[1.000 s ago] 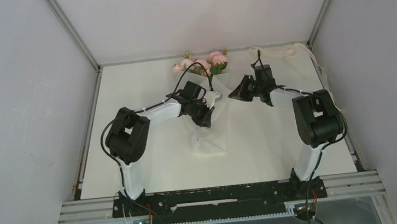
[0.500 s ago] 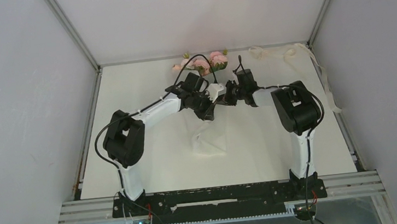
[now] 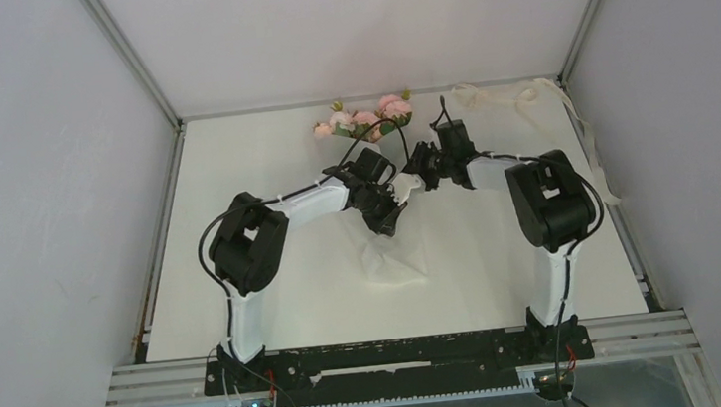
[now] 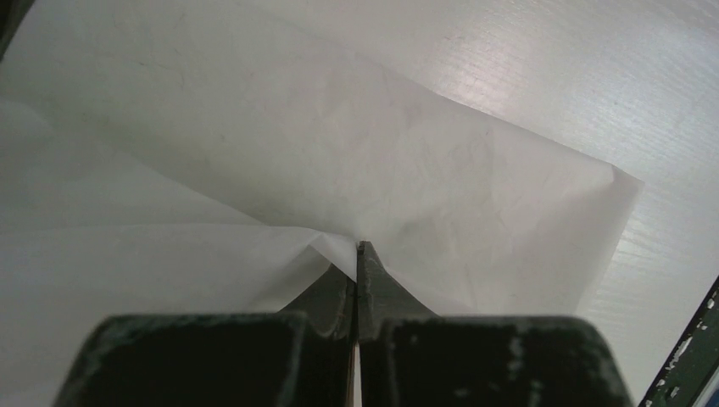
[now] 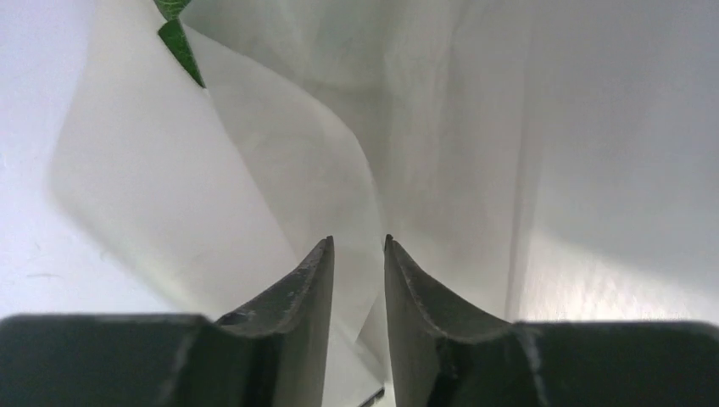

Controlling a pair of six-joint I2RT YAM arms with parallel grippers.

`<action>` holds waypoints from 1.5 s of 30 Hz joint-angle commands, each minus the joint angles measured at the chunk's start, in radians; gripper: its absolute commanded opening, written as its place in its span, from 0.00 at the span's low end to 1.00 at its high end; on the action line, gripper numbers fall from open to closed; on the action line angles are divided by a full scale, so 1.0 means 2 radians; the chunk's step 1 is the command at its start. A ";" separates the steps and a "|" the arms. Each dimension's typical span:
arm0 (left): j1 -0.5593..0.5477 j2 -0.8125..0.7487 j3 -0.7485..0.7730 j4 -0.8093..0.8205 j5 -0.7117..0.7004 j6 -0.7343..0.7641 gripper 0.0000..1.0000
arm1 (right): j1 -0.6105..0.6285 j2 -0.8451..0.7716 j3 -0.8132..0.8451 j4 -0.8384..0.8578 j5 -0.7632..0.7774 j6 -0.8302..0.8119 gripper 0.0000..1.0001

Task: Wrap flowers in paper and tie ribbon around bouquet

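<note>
Grey walls on three sides, white table across the floor. Left arm and right arm both reach to mid-table, wrists close together over the work.

Paper: loosely bunched at table centre, running from the wrists back toward the bases. Not a neat cone yet. Flowers: at the far edge, blooms clear of the sheet. The arms hide the stems, so I can't say how far they're sheathed. Ribbon: far right corner, trailing down the right edge, well apart from the rest, untouched.

Left gripper: jaws fully together, pinching a fold of the paper at the tips, with creases fanning out from the pinch.

Right gripper: jaws a narrow slot apart, with a curled flap of the paper lined up with the slot. Can't tell if the pads touch it, but it doesn't look like a grip. A small green leaf shows at the top of that view, behind the flap.

Handling, my read:
- **Sheet:** thin, limp, near weightless. It takes soft creases and will likely tear if the arms pull against each other. Grab it at a folded, doubled edge, not single ply mid-sheet.
- **Stems:** probably thin and bendy, so squeeze the wrap low, below the blooms.
- **Ribbon:** limp, so take it near an end.
</note>
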 commanded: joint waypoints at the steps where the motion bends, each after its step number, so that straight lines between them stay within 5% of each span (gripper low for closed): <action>1: 0.000 -0.011 -0.011 0.013 -0.012 0.022 0.00 | -0.010 -0.083 0.018 -0.105 0.048 -0.063 0.40; 5: 0.000 -0.011 -0.006 0.014 -0.015 0.021 0.00 | -0.009 -0.104 0.004 -0.179 0.112 -0.094 0.45; 10: 0.000 -0.021 0.002 0.011 -0.016 0.015 0.00 | -0.006 -0.071 -0.027 -0.164 0.097 -0.085 0.43; 19: 0.000 -0.041 0.036 -0.011 -0.002 -0.001 0.00 | 0.041 -0.009 -0.071 0.011 0.001 0.001 0.07; 25: 0.000 -0.052 0.031 -0.018 0.008 0.010 0.00 | 0.067 0.001 -0.119 0.153 -0.028 0.089 0.01; 33: -0.001 -0.032 -0.027 0.010 0.007 0.059 0.00 | 0.080 -0.004 -0.136 0.183 -0.018 0.111 0.01; 45: -0.010 -0.004 -0.062 0.013 -0.026 0.116 0.00 | 0.008 -0.088 -0.149 0.097 -0.018 0.038 0.30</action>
